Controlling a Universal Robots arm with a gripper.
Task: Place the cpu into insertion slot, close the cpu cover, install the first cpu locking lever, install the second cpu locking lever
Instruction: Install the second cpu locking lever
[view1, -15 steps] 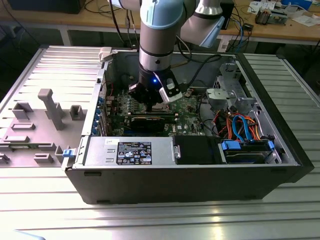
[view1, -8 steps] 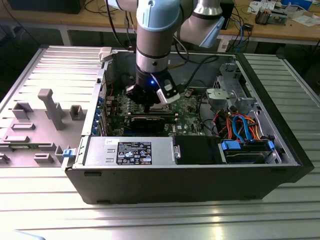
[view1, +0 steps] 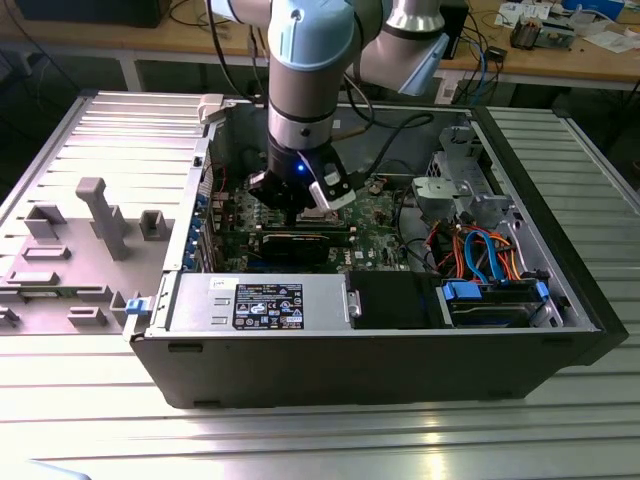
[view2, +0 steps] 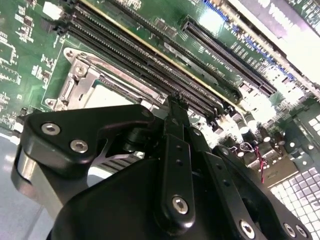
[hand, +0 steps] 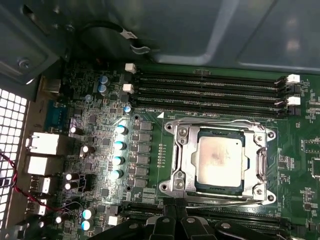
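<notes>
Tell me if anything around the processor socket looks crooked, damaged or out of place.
Nothing stands out. In the first wrist view the cpu lies flat and square in the insertion slot, with the cpu cover framing it evenly. The gripper sits beside the socket.

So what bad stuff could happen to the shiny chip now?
The gripper hangs very close above the board, right by the cpu in the insertion slot. If it pushes crooked, the chip might shift or the socket get bent. Its fingers also sit right by the long memory slots, so a sideways slip could bump those.
</notes>
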